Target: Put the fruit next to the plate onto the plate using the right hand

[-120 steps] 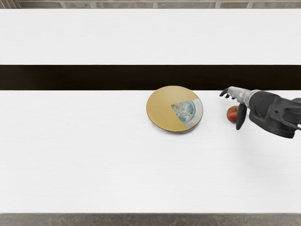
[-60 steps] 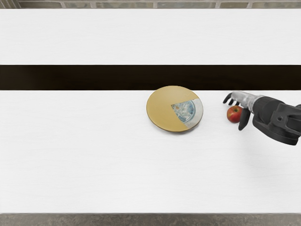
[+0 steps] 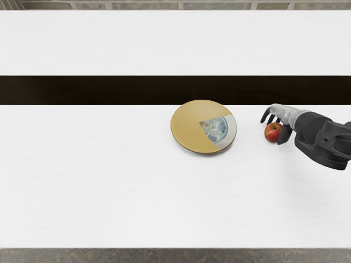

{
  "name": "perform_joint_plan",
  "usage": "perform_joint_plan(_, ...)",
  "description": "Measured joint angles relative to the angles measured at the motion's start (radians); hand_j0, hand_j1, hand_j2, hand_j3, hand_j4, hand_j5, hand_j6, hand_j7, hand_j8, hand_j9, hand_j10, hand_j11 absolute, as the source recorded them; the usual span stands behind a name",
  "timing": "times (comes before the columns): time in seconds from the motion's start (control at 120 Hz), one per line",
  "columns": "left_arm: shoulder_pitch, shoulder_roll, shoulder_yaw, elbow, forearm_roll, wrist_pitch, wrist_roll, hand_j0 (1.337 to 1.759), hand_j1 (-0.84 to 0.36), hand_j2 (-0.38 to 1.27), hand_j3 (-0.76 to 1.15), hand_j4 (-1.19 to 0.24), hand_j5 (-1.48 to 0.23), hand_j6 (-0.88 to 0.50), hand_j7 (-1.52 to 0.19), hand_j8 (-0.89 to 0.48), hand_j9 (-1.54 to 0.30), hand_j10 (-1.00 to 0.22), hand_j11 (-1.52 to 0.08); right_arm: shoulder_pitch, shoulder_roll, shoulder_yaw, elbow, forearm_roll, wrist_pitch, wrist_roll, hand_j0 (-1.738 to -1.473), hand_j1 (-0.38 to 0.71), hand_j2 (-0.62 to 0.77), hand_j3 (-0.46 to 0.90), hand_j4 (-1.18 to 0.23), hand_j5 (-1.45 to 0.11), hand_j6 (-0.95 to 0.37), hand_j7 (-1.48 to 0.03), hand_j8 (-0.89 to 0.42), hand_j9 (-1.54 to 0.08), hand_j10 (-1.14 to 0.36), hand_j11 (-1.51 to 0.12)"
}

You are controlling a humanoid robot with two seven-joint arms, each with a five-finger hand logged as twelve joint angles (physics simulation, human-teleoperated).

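A small red apple (image 3: pixel 271 133) lies on the white table just right of the plate (image 3: pixel 189 129), a yellow dish with a blue-and-white wedge pattern on its right side. My right hand (image 3: pixel 275 127) comes in from the right edge and cups the apple. Its fingers (image 3: pixel 267 115) hang spread over the apple's far side, and the thumb (image 3: pixel 283 135) sits close against its right side. The hand is open and the apple rests on the table. The left arm is out of view.
A dark gap (image 3: pixel 109 90) runs across the scene behind the plate, splitting the near white surface (image 3: pixel 109 181) from a far white surface (image 3: pixel 164 41). The table's front edge lies along the bottom.
The right hand has drawn in around the apple: the thumb swung from lower down towards the apple's right side, and the fingers lowered a little. Apple and plate have not moved.
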Motion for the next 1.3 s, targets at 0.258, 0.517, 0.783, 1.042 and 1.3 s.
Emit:
perform_joint_plan(0.258,0.000,0.000,0.000,0.000,0.000,0.000,0.000,1.658,0.35,0.00,0.00,0.00,0.00,0.00,0.00,0.00,0.00,0.00,0.00,-0.006,-0.001,0.002,0.001,-0.002,-0.003,0.000,-1.656,0.23,-0.05,0.00,-0.49,-0.65,-0.46,-0.64,-0.48,-0.65,-0.49,-0.65)
perform_joint_plan(0.517,0.000,0.000,0.000,0.000,0.000,0.000,0.000,1.658,0.35,0.00,0.00,0.00,0.00,0.00,0.00,0.00,0.00,0.00,0.00,-0.007,-0.002,0.009,-0.001,0.000,-0.003,0.000,-1.654,0.26,0.21,0.00,-0.62,-0.81,-0.46,-0.80,-0.48,-0.81,-0.61,-0.81)
perform_joint_plan(0.783,0.000,0.000,0.000,0.000,0.000,0.000,0.000,1.658,0.35,0.00,0.00,0.00,0.00,0.00,0.00,0.00,0.00,0.00,0.00,-0.008,0.000,0.012,-0.020,0.004,-0.002,0.000,-1.653,0.26,0.28,0.00,-0.69,-0.90,-0.47,-0.89,-0.48,-0.90,-0.68,-0.90)
perform_joint_plan(1.042,0.000,0.000,0.000,0.000,0.000,0.000,0.000,1.658,0.35,0.00,0.00,0.00,0.00,0.00,0.00,0.00,0.00,0.00,0.00,-0.002,0.017,0.089,-0.031,0.010,0.002,0.000,-1.653,0.26,0.26,0.00,-0.72,-0.97,-0.44,-0.95,-0.44,-0.97,-0.71,-0.97)
perform_joint_plan(1.3,0.000,0.000,0.000,0.000,0.000,0.000,0.000,1.658,0.35,0.00,0.00,0.00,0.00,0.00,0.00,0.00,0.00,0.00,0.00,0.053,0.107,0.147,-0.027,0.010,0.007,0.000,-1.652,0.17,0.16,0.00,-0.73,-0.99,-0.49,-0.96,-0.48,-0.99,-0.76,-0.99)
